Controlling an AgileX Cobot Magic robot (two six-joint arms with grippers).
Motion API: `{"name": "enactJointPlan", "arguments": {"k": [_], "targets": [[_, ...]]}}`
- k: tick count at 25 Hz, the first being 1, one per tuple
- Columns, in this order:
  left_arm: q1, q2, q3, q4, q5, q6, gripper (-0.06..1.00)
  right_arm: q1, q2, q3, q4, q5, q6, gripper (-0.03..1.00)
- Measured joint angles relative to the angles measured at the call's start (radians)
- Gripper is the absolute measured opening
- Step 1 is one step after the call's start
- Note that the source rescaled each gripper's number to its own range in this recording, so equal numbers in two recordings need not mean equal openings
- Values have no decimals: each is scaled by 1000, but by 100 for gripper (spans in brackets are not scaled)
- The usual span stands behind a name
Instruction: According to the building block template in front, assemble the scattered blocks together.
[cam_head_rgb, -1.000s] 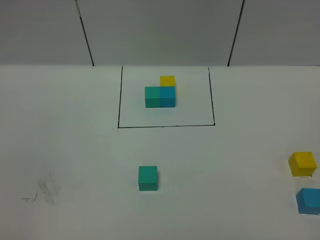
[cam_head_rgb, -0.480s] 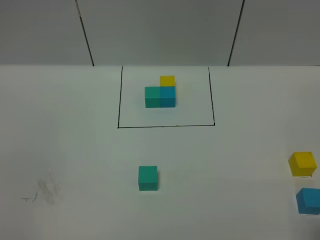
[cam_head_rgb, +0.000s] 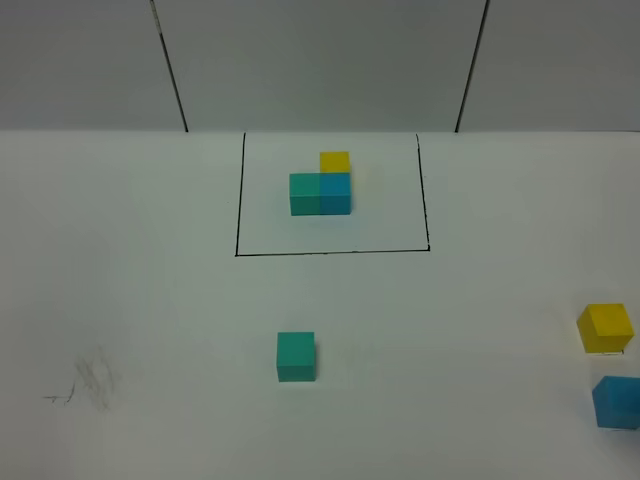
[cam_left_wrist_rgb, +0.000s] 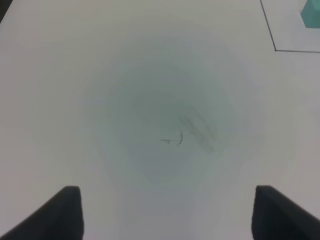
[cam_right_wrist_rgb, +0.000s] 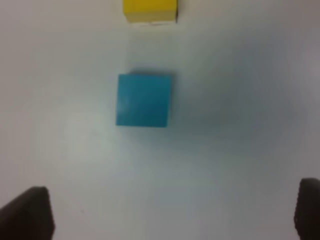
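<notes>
The template (cam_head_rgb: 322, 186) is an L-shaped trio of teal, blue and yellow cubes inside a black rectangle outline at the back middle. A loose teal-green cube (cam_head_rgb: 296, 356) sits in front of it. A loose yellow cube (cam_head_rgb: 605, 327) and a loose blue cube (cam_head_rgb: 616, 402) sit at the right edge. In the right wrist view the blue cube (cam_right_wrist_rgb: 143, 100) lies ahead of my open right gripper (cam_right_wrist_rgb: 172, 212), with the yellow cube (cam_right_wrist_rgb: 150, 10) beyond it. My left gripper (cam_left_wrist_rgb: 167, 212) is open and empty over bare table. Neither gripper shows in the exterior high view.
Faint pencil scribbles (cam_head_rgb: 85, 385) mark the white table (cam_head_rgb: 150, 300) at the front left; they also show in the left wrist view (cam_left_wrist_rgb: 187, 132). The outline's corner (cam_left_wrist_rgb: 274, 49) and a teal cube's edge (cam_left_wrist_rgb: 312, 12) show there. A grey wall (cam_head_rgb: 320, 60) stands behind.
Slight shading appears at the lower right corner beside the blue cube. The cubes have not moved.
</notes>
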Motion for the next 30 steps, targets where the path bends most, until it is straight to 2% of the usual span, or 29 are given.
{"name": "enactJointPlan", "arguments": {"k": [4, 12, 15, 23, 30], "targets": [[0, 0, 0, 0, 0, 0, 52, 0, 98, -2, 9, -25, 6, 97], [0, 0, 0, 0, 0, 0, 52, 0, 211, -2, 95, -106, -32, 92], [0, 0, 0, 0, 0, 0, 52, 3, 259, -2, 98, -123, -34, 92], [0, 0, 0, 0, 0, 0, 52, 66, 397, -2, 98, -245, -19, 90], [0, 0, 0, 0, 0, 0, 52, 67, 499, -3, 76, -286, 16, 86]]}}
